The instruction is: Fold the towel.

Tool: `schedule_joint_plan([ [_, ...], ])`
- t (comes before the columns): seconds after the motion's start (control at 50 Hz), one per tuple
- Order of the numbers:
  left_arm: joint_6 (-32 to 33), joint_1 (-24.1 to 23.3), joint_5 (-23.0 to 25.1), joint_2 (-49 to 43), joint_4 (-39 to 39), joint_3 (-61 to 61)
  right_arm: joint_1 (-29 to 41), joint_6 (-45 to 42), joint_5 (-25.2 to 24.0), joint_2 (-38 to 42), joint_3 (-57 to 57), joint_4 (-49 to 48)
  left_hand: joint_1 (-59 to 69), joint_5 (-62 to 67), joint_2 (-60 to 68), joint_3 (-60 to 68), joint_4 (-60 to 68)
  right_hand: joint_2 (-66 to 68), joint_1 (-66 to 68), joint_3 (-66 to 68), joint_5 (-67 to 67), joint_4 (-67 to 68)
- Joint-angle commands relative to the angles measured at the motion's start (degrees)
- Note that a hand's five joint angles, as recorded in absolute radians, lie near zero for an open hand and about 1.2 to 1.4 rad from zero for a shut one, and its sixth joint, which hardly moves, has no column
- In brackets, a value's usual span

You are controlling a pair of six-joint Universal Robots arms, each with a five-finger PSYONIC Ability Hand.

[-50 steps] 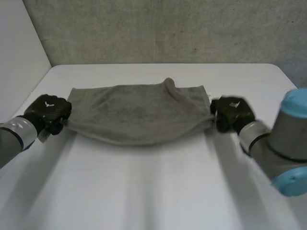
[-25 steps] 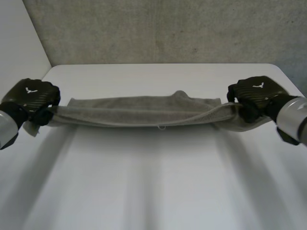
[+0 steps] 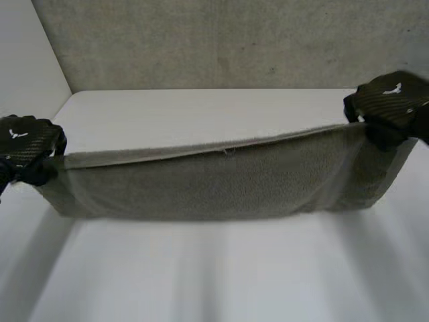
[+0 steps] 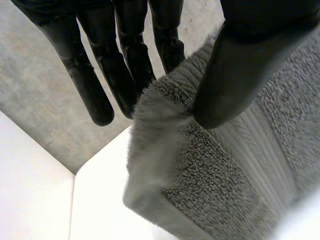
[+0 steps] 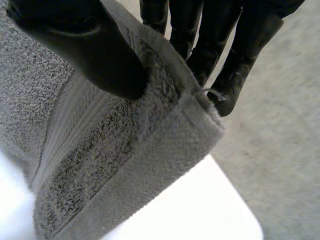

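Where half a second ago it was a thin, sagging band low across the middle of the frame, the towel (image 3: 221, 181) now hangs as a broad grey sheet spanning nearly the full width. Its top edge is pulled taut and slopes up from the left edge at mid-height to the upper right. A second ago it still lay spread out on the table (image 3: 201, 107) with a hand at each end; since then both hands have risen and drawn further apart. The left hand (image 3: 27, 144) sits at the far left of the frame at mid-height, pinching the towel's left top corner. In its wrist view the thumb presses the terry face of the towel (image 4: 225, 170) against the straight fingers behind it. The right hand (image 3: 392, 100), in the upper right corner and the higher of the two, grips the right top corner the same way. Its wrist view shows the thumb on the front of the cloth (image 5: 100, 145) near the hemmed edge and the fingers behind. Whether the towel's lower edge touches the table cannot be told. The hanging sheet hides a wide strip of the white table across the centre, and a grey speckled wall (image 3: 221, 40) fills the top of the frame behind.
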Motion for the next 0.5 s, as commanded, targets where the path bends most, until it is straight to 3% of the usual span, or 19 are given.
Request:
schedule_joint_plan([
  [0.02, -0.04, -4.87, -0.77, -11.99, 2.41, 6.99, 6.09, -1.55, 4.5, 15.36, -7.31, -0.77, -1.65, -1.74, -1.79, -1.92, -1.64, 4.52, 4.03, 3.23, 3.21, 3.56],
  [0.12, 0.05, -8.38, -1.56, -25.23, 2.33, 17.5, 8.21, -1.28, 7.85, 22.66, -10.83, -3.13, -1.81, -1.91, -1.96, -2.09, -1.81, 4.52, 4.03, 3.23, 3.21, 3.56],
  [0.18, -0.04, -9.0, -2.62, -28.34, 2.15, 20.35, 8.65, -1.02, 8.99, 26.09, -11.98, -6.9, -1.81, -1.91, -1.96, -2.09, -1.81, 4.52, 4.03, 3.23, 3.21, 3.56],
  [0.28, -0.13, -10.58, -9.19, -38.6, 1.62, 29.99, 10.49, 0.38, 11.54, 30.05, -13.82, -12.18, -3.32, -3.42, -3.47, -3.6, -3.32, 4.52, 4.03, 3.23, 3.21, 3.56],
  [0.5, -0.21, -13.3, -10.97, -46.01, 1.18, 37.66, 11.47, -0.05, 21.38, 38.05, -19.71, -21.24, -11.4, -11.5, -11.55, -11.68, -11.4, 4.52, 4.03, 3.23, 3.21, 3.56],
])
